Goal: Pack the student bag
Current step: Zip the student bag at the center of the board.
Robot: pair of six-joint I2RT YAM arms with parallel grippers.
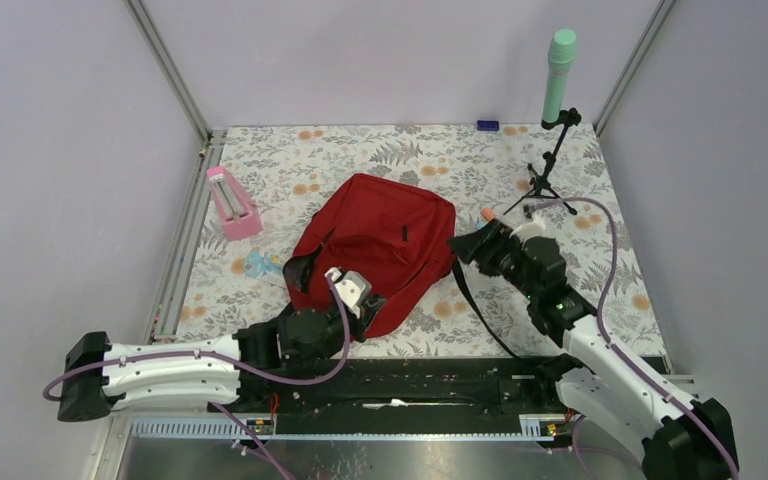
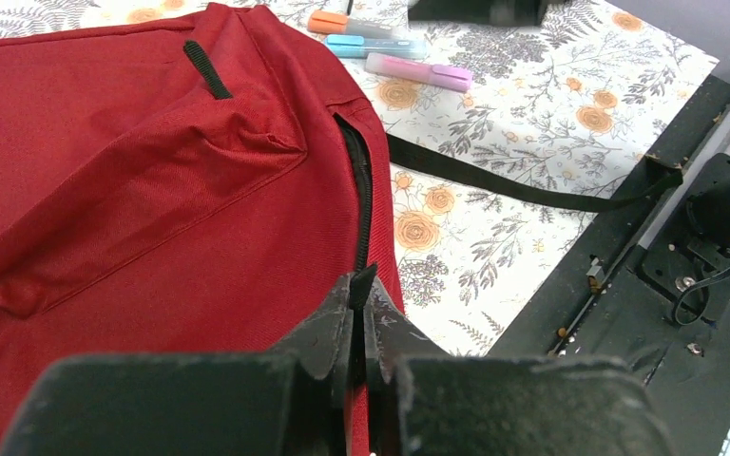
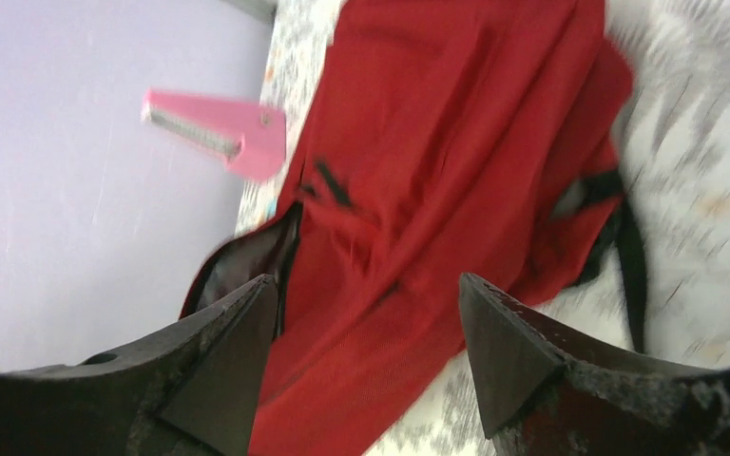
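Observation:
The red student bag [image 1: 385, 235] lies flat mid-table, with its black zipper [image 2: 361, 190] running along the near edge. My left gripper [image 1: 348, 290] is at the bag's near edge, shut on the black zipper pull [image 2: 365, 276]; its fingers [image 2: 328, 328] pinch the tab. My right gripper [image 1: 463, 246] is open and empty at the bag's right side, well above the table. In the right wrist view the bag [image 3: 456, 142] fills the space between the fingertips [image 3: 247, 323], and an open gap with dark lining [image 3: 242, 261] shows at its left.
A pink case [image 1: 232, 204] stands left of the bag, also in the right wrist view [image 3: 223, 133]. Orange [image 2: 342, 23], blue [image 2: 373, 45] and pink [image 2: 418, 71] markers lie right of the bag. A black strap [image 2: 513, 185] trails toward the front rail. A tripod with a green cylinder [image 1: 558, 75] stands back right.

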